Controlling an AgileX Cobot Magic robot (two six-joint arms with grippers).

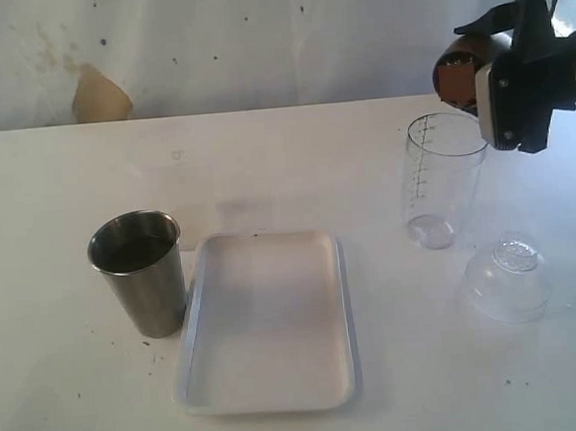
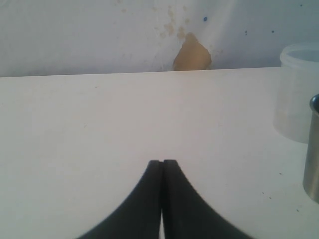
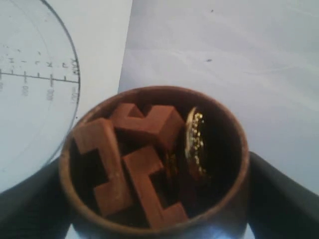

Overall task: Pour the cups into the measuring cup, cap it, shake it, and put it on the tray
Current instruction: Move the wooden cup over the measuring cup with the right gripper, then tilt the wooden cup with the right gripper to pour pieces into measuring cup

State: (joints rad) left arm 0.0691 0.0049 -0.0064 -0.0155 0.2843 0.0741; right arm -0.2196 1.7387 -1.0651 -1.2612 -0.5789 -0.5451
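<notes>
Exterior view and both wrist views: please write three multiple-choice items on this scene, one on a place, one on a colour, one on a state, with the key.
1. Where is the steel tumbler relative to the tray?
A. on it
B. beside it, on the exterior view's left
C. behind it, tipped over
2. What colour is the rounded cup in the right gripper?
A. brown
B. green
C. white
3. How is the left gripper?
A. wide open
B. shut on the tumbler
C. shut, empty
Key: 1B, it stands upright off the tray's left rim; 2A, its rim shows brown; 3C, its fingers meet with nothing between.
</notes>
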